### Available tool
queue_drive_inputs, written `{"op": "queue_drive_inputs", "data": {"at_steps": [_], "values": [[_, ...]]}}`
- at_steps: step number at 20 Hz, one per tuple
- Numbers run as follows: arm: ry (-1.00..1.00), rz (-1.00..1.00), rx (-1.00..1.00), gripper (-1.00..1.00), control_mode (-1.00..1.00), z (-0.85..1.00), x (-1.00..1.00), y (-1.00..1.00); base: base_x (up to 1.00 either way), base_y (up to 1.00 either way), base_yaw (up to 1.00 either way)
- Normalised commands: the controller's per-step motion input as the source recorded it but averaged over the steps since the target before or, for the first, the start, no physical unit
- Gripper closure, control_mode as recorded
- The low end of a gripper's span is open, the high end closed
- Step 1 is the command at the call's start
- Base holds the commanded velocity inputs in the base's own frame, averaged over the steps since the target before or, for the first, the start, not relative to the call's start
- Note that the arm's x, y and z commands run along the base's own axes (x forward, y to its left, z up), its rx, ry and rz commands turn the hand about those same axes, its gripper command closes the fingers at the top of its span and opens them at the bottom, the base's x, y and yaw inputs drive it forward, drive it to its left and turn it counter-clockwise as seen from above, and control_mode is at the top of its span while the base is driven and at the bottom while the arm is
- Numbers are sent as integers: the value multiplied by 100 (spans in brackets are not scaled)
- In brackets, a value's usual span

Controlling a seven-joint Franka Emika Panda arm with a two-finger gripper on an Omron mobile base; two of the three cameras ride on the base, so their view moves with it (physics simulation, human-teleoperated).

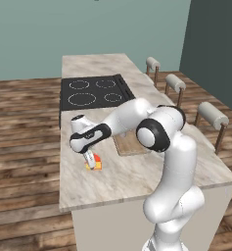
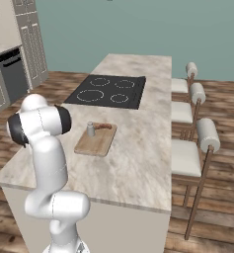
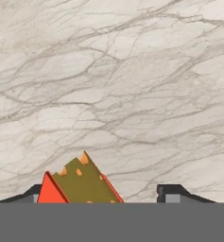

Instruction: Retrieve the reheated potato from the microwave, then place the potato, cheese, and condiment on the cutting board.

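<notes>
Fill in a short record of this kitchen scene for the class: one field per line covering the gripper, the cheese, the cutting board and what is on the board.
gripper: down at the counter, jaws either side of the cheese, not visibly clamped
cheese: wedge on the marble, left of the cutting board, lying nearer one fingertip than the other
cutting board: flat on the island, near the cooktop
on the board: condiment upright; potato beside it
</notes>
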Motion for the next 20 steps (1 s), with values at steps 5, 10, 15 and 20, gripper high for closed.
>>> {"op": "queue_drive_inputs", "data": {"at_steps": [5,10,15,20], "values": [[5,0,-4,100,-100,-29,-27,-30,0,0,0],[0,0,0,100,-100,-13,-30,-27,0,0,0],[0,0,0,100,-100,1,-28,-31,0,0,0],[0,0,0,100,-100,17,-4,-33,0,0,0]]}}
